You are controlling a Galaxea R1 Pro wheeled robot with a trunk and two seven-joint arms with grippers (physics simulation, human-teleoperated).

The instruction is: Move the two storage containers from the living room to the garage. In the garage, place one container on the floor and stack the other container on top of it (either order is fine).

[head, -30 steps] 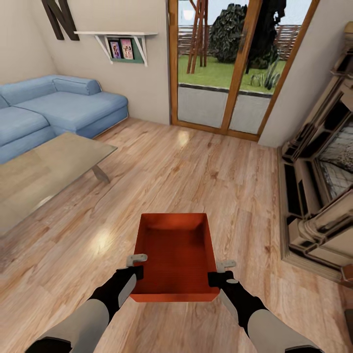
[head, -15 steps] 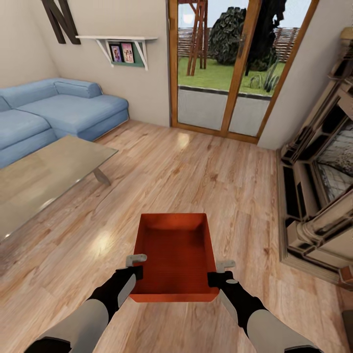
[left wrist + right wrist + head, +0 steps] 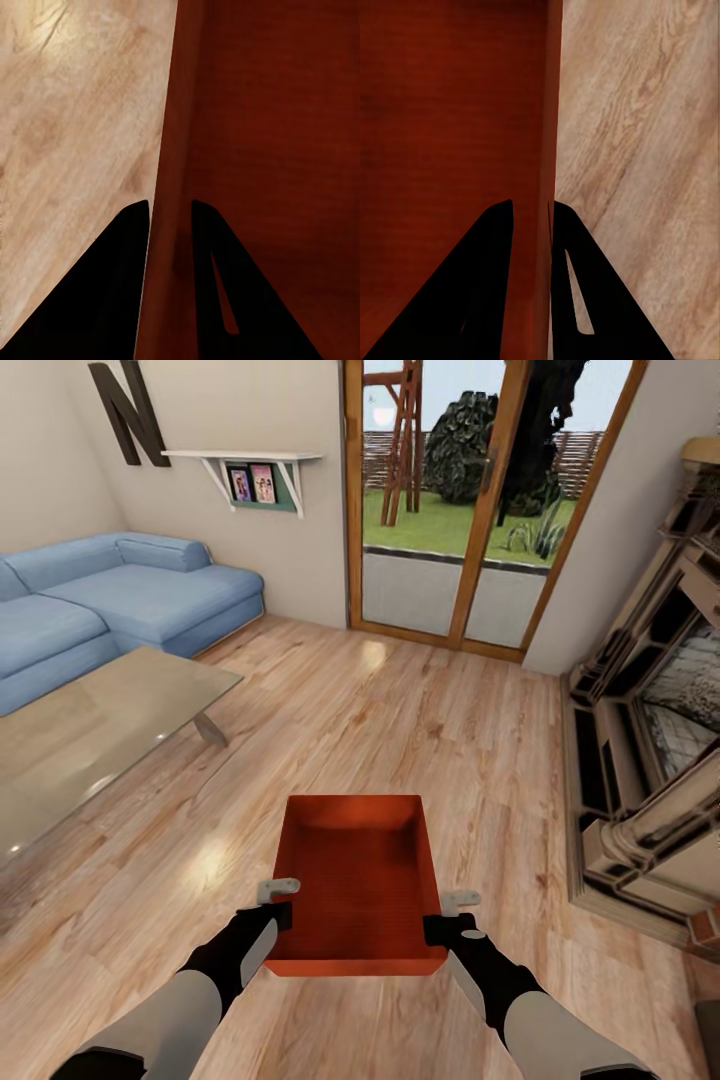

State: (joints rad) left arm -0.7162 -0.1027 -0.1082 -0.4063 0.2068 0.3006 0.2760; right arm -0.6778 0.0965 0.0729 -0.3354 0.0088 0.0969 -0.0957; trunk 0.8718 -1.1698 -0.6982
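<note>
From my head, the orange-red storage container hangs before me over the living room's wood floor. At my left wrist, my left gripper pinches its left wall. At my right wrist, my right gripper clamps its right wall.

A blue corner sofa sits far left, with a glass table near it. Wood-framed glass doors stand at the far wall, a shelf with photos to their left. A stone fireplace lines the right.
</note>
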